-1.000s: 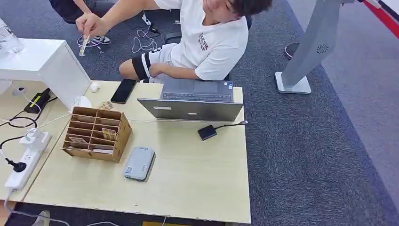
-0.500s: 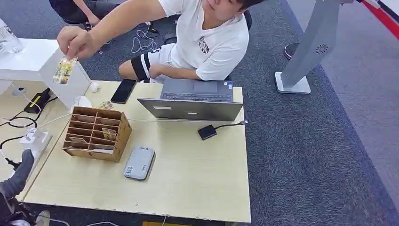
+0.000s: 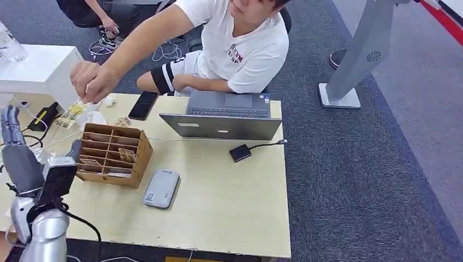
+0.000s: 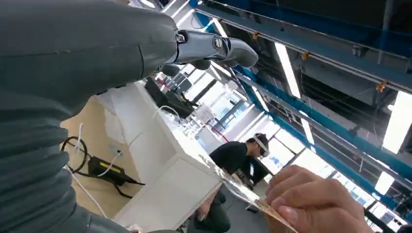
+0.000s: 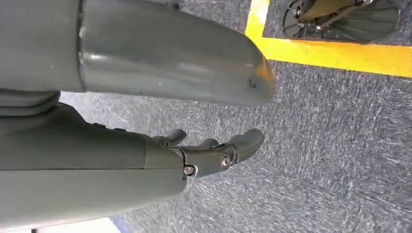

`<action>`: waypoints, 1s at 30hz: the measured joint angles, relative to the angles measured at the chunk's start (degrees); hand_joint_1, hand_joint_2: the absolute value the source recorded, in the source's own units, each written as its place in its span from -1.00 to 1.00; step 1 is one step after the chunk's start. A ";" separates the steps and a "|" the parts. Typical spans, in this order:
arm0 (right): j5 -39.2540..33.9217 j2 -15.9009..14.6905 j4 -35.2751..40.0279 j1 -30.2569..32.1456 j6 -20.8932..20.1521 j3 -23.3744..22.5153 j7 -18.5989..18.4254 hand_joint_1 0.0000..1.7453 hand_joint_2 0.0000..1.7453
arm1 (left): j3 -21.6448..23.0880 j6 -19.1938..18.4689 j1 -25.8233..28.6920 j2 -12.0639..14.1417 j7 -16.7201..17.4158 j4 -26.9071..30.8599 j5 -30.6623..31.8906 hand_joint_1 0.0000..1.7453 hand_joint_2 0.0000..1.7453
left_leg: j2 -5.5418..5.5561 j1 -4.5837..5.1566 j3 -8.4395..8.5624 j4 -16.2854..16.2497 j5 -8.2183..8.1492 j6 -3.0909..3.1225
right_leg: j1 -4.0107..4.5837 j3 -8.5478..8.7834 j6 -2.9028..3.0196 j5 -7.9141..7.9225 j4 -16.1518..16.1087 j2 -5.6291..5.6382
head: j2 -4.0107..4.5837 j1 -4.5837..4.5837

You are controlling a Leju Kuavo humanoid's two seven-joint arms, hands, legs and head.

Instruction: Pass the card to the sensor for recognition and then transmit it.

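Observation:
A person's hand (image 3: 89,81) holds out the card (image 3: 71,114), in a clear sleeve, above the table's far left corner. My left hand (image 3: 16,148) is raised at the table's left edge, fingers (image 3: 10,123) pointing up and apart, holding nothing, a short way left of the card. In the left wrist view the card (image 4: 234,187) sits pinched in the person's fingers (image 4: 311,204), apart from my left hand's fingers (image 4: 216,46). The grey card sensor (image 3: 162,189) lies flat on the table (image 3: 229,207). My right hand (image 5: 214,153) hangs over the carpet, empty with its fingers apart.
A cardboard organizer (image 3: 113,154) with cards stands between my left hand and the sensor. A laptop (image 3: 224,117), a phone (image 3: 143,105) and a small black box (image 3: 240,153) lie farther back. A white box (image 3: 46,71) and cables (image 3: 24,141) crowd the left.
My left arm has risen into view at the table's left edge. The person's hand has brought the card down and nearer, towards my left hand.

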State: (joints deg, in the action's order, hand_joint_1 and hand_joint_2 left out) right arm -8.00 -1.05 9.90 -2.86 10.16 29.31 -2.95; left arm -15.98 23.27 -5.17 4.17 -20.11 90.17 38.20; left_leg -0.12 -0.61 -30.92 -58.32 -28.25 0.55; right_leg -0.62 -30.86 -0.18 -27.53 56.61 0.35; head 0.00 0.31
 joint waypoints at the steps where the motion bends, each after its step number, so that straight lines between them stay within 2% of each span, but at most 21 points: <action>1: 0.00 0.00 0.00 -0.03 -0.13 0.20 -0.02 -1.00 -1.00 | 0.86 0.35 -0.87 0.60 0.64 -0.91 1.31 -1.00 1.00 | 0.00 0.00 -0.01 0.00 0.01 0.00 | 0.00 0.00 0.00 0.00 0.00 0.00 | 0.00 0.00; 10: 1.73 0.09 0.00 -0.19 -0.92 2.15 -0.94 -1.00 -1.00 | 8.55 3.21 -7.62 6.49 7.04 -8.81 13.73 -1.00 1.00 | 0.00 0.00 -0.06 0.00 0.06 -0.03 | 0.00 -0.06 0.05 0.05 0.03 0.00 | 0.00 0.00; 20: 4.64 0.46 0.00 -0.23 -1.20 4.70 -2.60 -1.00 -1.00 | 14.78 7.90 -12.14 12.64 14.63 -15.72 27.29 -1.00 1.00 | -0.01 -0.01 -0.12 0.00 0.09 -0.07 | 0.01 -0.13 0.06 0.06 0.06 0.01 | 0.00 0.00; 24: 5.12 0.55 0.00 -0.31 -1.66 5.23 -3.26 -1.00 -1.00 | 15.90 8.20 -12.96 13.80 15.50 -17.27 28.67 -1.00 1.00 | -0.01 -0.01 -0.13 0.00 0.09 -0.07 | 0.01 -0.14 0.06 0.06 0.06 0.02 | 0.00 0.00; 25: 5.12 0.55 0.00 -0.31 -1.66 5.34 -3.35 -1.00 -1.00 | 16.07 8.20 -13.07 13.99 15.59 -17.56 28.66 1.00 1.00 | -0.01 -0.01 -0.14 0.00 0.09 -0.08 | 0.01 -0.15 0.06 0.06 0.06 0.02 | 0.00 0.00; 30: 5.12 0.55 0.00 -0.33 -1.57 5.86 -3.41 -1.00 -1.00 | 16.66 8.26 -13.16 14.58 15.70 -18.78 28.05 1.00 1.00 | 0.00 0.00 -0.16 0.00 0.10 -0.08 | 0.00 -0.15 0.05 0.06 0.06 0.01 | 0.00 0.00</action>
State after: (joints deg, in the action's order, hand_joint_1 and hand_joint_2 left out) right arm -2.89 -0.50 9.90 -3.19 8.59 35.17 -6.36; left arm 0.68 31.54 -18.33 18.75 -4.42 71.39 66.25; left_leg -0.12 -0.62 -31.08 -58.32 -28.15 0.48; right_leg -0.62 -31.01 -0.13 -27.47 56.67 0.37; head 0.00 0.31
